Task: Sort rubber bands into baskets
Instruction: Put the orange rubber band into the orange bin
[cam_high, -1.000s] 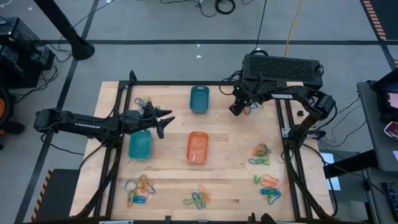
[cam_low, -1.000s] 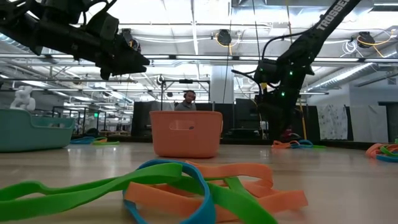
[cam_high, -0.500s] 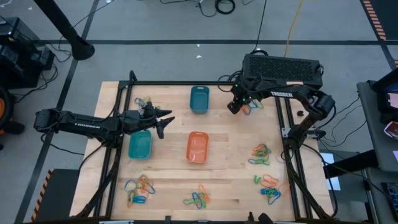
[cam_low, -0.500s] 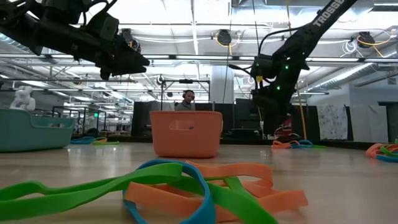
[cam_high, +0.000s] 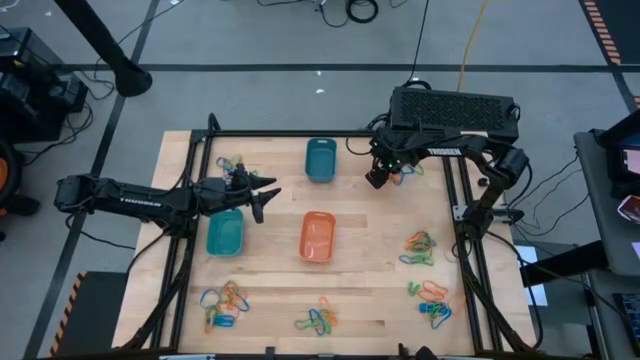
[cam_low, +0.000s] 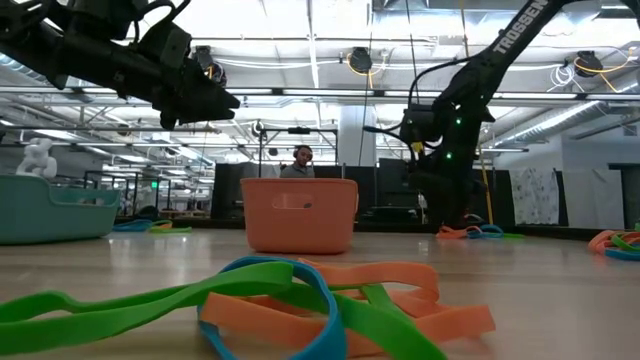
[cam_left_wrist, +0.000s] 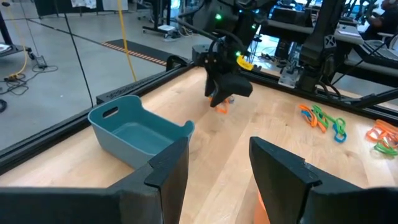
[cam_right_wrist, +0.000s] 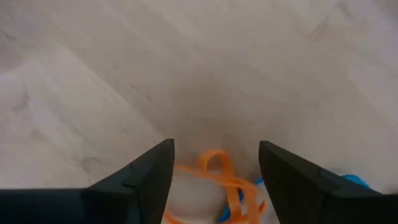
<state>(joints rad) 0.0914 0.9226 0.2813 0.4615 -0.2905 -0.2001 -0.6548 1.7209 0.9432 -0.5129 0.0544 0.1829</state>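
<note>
My right gripper (cam_high: 378, 178) is open, pointing down over the near-left edge of a far-right pile of rubber bands (cam_high: 402, 170). An orange band (cam_right_wrist: 214, 169) lies on the wood between its two fingers (cam_right_wrist: 149, 177); I see no touch. The gripper also shows in the left wrist view (cam_left_wrist: 222, 93). My left gripper (cam_high: 262, 195) is open and empty, hovering above the table just beyond the turquoise basket (cam_high: 225, 232). The dark teal basket (cam_high: 320, 160) stands at the far middle and the orange basket (cam_high: 317, 237) at the centre.
More piles of rubber bands lie at the far left (cam_high: 230, 165), near left (cam_high: 222, 300), near middle (cam_high: 318, 320), right (cam_high: 420, 248) and near right (cam_high: 432, 300). A black frame rail (cam_high: 300, 133) runs round the table. Bare wood lies between the baskets.
My right gripper has shifted a little beside the far-right pile, first toward the table's left, then back toward the near edge and lower over the bands. My left arm has kept still.
</note>
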